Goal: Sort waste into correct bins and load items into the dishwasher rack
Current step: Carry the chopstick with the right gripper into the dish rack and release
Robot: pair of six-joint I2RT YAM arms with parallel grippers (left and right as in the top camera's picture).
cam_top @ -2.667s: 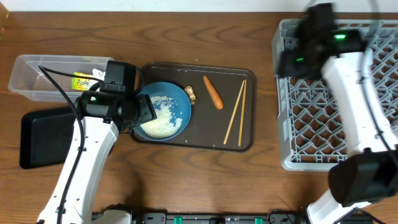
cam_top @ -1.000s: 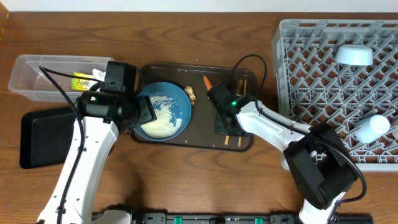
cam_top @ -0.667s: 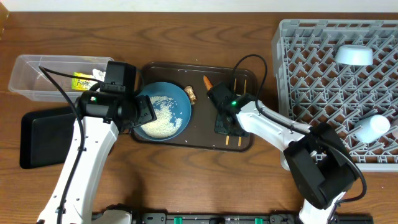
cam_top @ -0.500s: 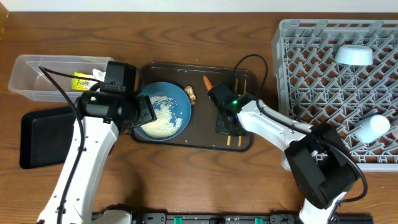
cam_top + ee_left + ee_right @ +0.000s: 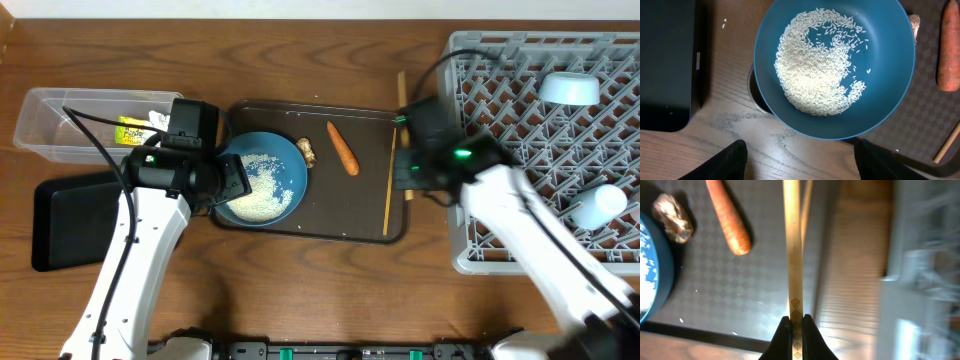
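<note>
My right gripper (image 5: 399, 168) (image 5: 795, 325) is shut on one of the wooden chopsticks (image 5: 388, 205) (image 5: 792, 245), which it holds lengthwise over the right edge of the brown serving tray (image 5: 330, 218). One stick is pinched between the fingers and the other shows just behind it. My left gripper (image 5: 236, 182) (image 5: 807, 167) hangs open at the near rim of the dark blue bowl (image 5: 840, 120), which holds a heap of rice (image 5: 262, 185) (image 5: 815, 65). A carrot (image 5: 343, 148) (image 5: 730, 217) and a brownish food scrap (image 5: 307, 152) (image 5: 672, 212) lie on the tray.
The grey dishwasher rack (image 5: 500, 200) at the right holds an upturned light bowl (image 5: 570, 88) and a white cup (image 5: 600, 205). At the left stand the clear tub (image 5: 50, 115), with a yellow wrapper (image 5: 135, 130) inside, and the black tray (image 5: 70, 220).
The right gripper has risen off the serving tray with one chopstick and swung right, toward the rack. The left arm and the bowl have not moved.
</note>
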